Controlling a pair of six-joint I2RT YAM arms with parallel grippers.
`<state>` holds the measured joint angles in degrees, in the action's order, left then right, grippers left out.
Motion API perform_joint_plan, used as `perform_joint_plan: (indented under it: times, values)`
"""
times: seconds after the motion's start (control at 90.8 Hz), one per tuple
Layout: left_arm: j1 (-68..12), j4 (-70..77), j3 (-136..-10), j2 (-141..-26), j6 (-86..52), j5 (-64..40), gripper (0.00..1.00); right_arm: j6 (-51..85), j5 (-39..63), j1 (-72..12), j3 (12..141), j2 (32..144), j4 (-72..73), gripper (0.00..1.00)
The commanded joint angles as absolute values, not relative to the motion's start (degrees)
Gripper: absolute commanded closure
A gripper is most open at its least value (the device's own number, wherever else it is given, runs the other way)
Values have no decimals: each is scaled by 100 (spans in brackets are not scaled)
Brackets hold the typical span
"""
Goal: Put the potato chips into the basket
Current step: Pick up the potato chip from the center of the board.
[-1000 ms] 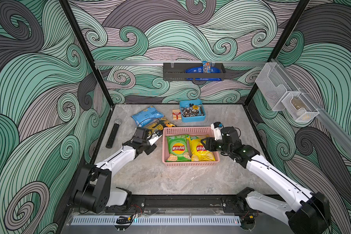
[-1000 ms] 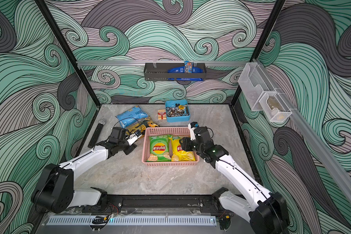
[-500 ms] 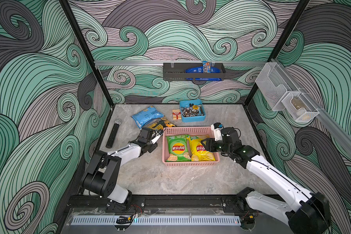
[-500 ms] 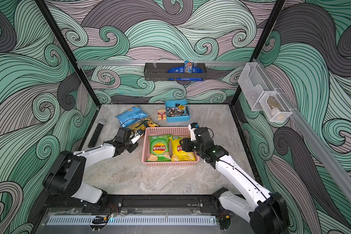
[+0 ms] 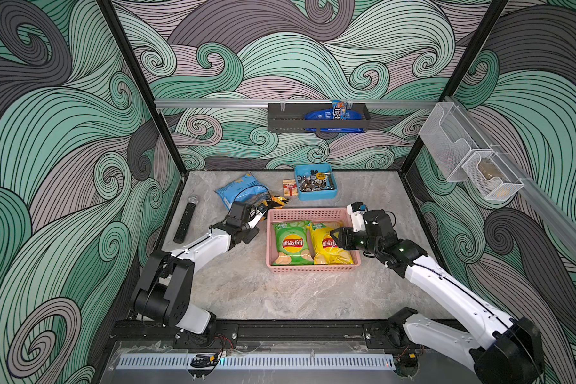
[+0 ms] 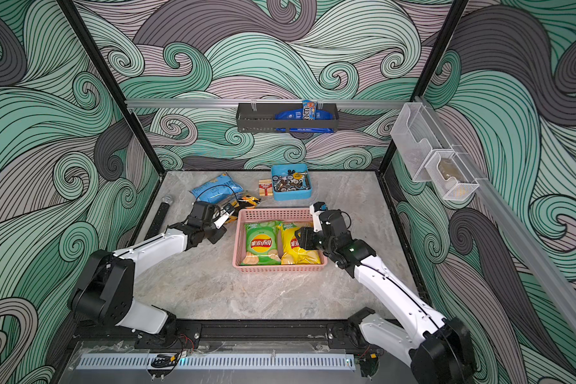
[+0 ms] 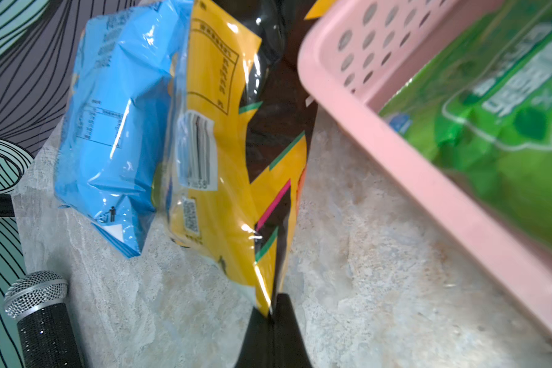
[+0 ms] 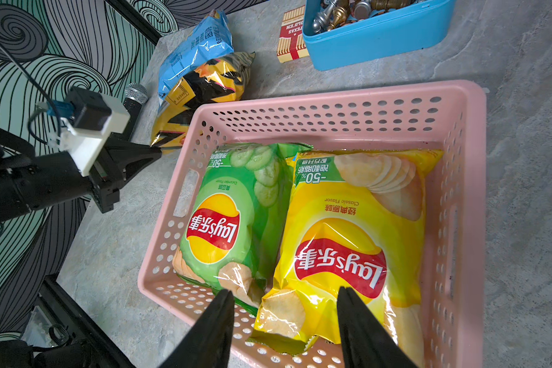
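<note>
1. Nearest, the right gripper (image 8: 284,291) is hovering over the near end of the basket (image 8: 332,87), with its jaws standing apart and gripping nothing. It seems to be idling clear of the other arm's work.
2. Under it, the green bag (image 8: 233,216) and the yellow bag (image 8: 357,229) are lying flat in the basket, side by side with logos up, taking up most of the floor. The yellow bag's near corner is sitting just below the spread fingertips. Half the chips are looking done, and any further bag will probably be going on top of these two.
3. Further on, outside the basket's wall on the left arm's side, the left gripper (image 7: 272,313) is pressing its jaws together on the corner seam of the black-and-yellow bag (image 7: 236,159). A flat seam is likely being chosen because the puffy foil body would be slipping out of narrow jaws.
4. That bag is stretching away from the fingertips, printed back showing, with its body lying just beside the basket's far corner and not yet over the rim.
5. Behind it, the light blue bag (image 7: 115,111) is lying on the table, touching the pinched bag and farther from the jaws. A microphone (image 7: 35,293) is resting apart from both bags.
6. Farthest back, the red-and-cream box (image 5: 289,188) and the blue tray (image 5: 316,196) are sitting beyond the basket, playing no part.
</note>
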<state>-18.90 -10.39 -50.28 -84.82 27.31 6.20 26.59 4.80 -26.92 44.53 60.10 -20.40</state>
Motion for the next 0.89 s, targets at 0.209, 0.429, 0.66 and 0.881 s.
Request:
perform_joint_plan:
  times: [0.209,0.429,0.66,0.881]
  values:
    - [-1527,-3487,-7037,-8328,2323,-428,100,2703,606,-2669,4696,6046,-2046,45]
    - [-1394,-4408,-7837,-8429,2037,-1046,100,2692,693,-2669,4740,6072,-2037,45]
    - [-1354,-5069,-8758,-8533,1655,-1655,100,2559,1154,-2667,4744,6082,-1808,45]
    - [-1352,-4928,-9123,-8318,1275,-1963,100,2512,1669,-2678,4735,6073,-1479,45]
